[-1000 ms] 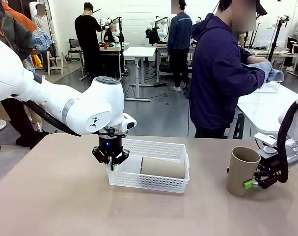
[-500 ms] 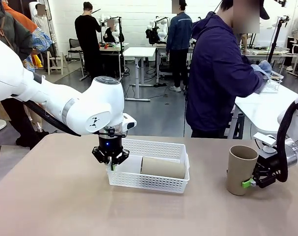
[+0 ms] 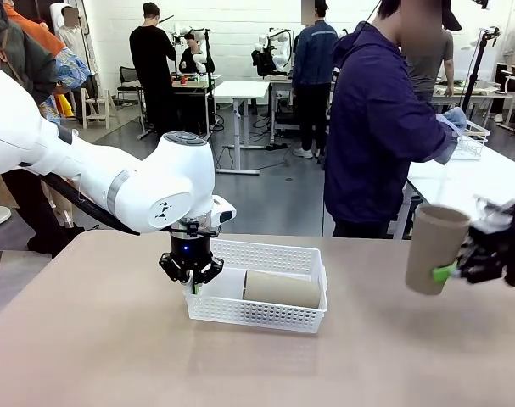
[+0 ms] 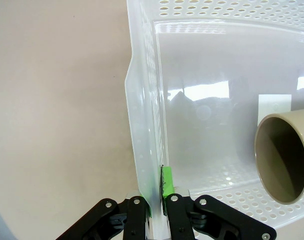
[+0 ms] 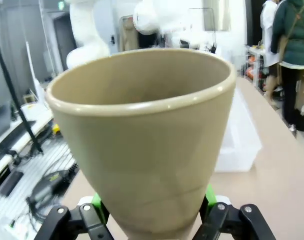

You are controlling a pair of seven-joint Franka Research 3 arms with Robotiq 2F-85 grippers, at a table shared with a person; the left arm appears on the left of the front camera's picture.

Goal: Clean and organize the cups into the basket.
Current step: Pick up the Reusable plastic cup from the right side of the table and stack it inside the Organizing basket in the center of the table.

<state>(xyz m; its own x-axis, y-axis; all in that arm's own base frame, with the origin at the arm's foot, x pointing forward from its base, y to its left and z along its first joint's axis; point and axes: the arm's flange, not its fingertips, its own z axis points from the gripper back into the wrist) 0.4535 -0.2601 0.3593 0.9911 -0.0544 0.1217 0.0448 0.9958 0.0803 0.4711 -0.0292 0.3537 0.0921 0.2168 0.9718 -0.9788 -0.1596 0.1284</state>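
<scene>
A beige-tan cup (image 3: 435, 248) hangs tilted above the table's right end, with my right gripper (image 3: 442, 271) shut on its lower part. In the right wrist view that cup (image 5: 141, 135) sits mouth up between the green pads (image 5: 97, 201). The white mesh basket (image 3: 259, 316) stands at the table's middle, and a second beige-tan cup (image 3: 281, 290) lies on its side inside it. My left gripper (image 3: 191, 280) is shut on the basket's left wall. In the left wrist view its fingers (image 4: 168, 181) pinch that wall (image 4: 141, 125), and the lying cup's mouth (image 4: 284, 155) faces them.
A person in a dark blue hoodie (image 3: 372, 127) stands at the far side, turned to a white side table (image 3: 461, 182) with a wire basket (image 3: 473, 140). Bare tabletop (image 3: 96, 339) lies in front of and to the left of the basket.
My right gripper has lifted the beige-tan cup off the table and carried it up and to the right, tilted. The left gripper and the basket have stayed still.
</scene>
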